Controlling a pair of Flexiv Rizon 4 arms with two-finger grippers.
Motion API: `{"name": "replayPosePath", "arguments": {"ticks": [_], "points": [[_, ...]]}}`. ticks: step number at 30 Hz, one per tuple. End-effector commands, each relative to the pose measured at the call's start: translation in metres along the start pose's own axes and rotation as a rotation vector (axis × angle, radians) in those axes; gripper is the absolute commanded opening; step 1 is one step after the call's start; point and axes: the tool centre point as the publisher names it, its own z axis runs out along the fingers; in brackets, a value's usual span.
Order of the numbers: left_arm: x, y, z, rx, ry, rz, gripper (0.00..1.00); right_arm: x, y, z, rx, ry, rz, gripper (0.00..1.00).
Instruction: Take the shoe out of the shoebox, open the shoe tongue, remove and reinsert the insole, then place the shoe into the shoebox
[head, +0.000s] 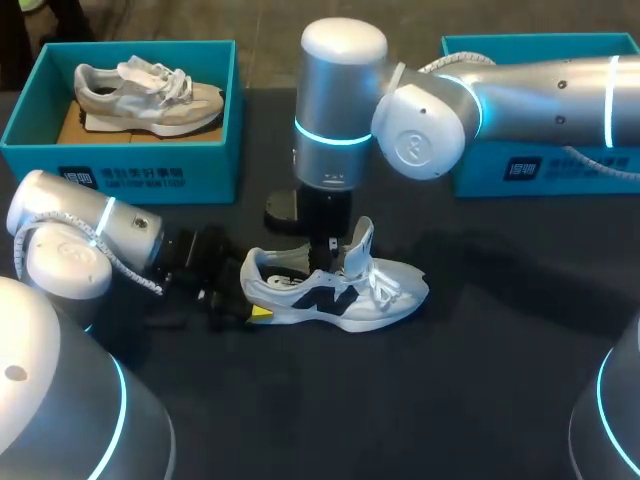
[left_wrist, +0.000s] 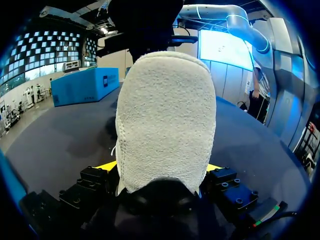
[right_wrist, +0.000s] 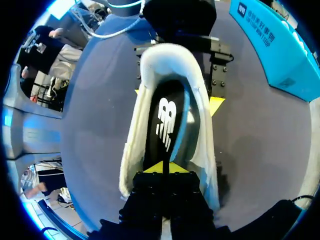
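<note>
A white and navy shoe (head: 385, 292) lies on its sole in the middle of the dark table, toe to the right, tongue pulled up. My left gripper (head: 258, 305) holds its heel (left_wrist: 165, 120), one yellow tip against each side. From above, my right gripper (head: 328, 262) reaches into the shoe's mouth. In the right wrist view its yellow tips (right_wrist: 163, 168) are pressed together on the black insole (right_wrist: 166, 120), which bears a white logo. The left gripper's fingertips (right_wrist: 218, 105) show beside the heel there. An open teal shoebox (head: 120, 160) stands at the far left.
The teal shoebox holds a second, grey and white shoe (head: 150, 95). Another teal box (head: 560, 170) stands at the far right, partly behind my right arm. Bare dark table lies in front of the shoe.
</note>
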Motion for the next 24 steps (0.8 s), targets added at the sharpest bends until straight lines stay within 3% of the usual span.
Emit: {"name": "replayPosePath", "arguments": {"ticks": [1, 8, 13, 24], "points": [[-0.002, 0.003, 0.003, -0.003, 0.000, -0.001, 0.00, 0.003, -0.008, -0.011, -0.013, -0.018, -0.006, 0.00], [-0.002, 0.003, 0.003, -0.003, 0.000, -0.001, 0.00, 0.003, -0.018, -0.022, -0.023, -0.037, -0.002, 0.00], [-0.002, 0.003, 0.003, -0.003, 0.000, -0.001, 0.00, 0.002, -0.026, -0.033, -0.083, -0.086, 0.032, 0.00], [-0.002, 0.003, 0.003, -0.003, 0.000, -0.001, 0.00, -0.007, -0.028, -0.052, -0.121, -0.110, 0.006, 0.00]]}}
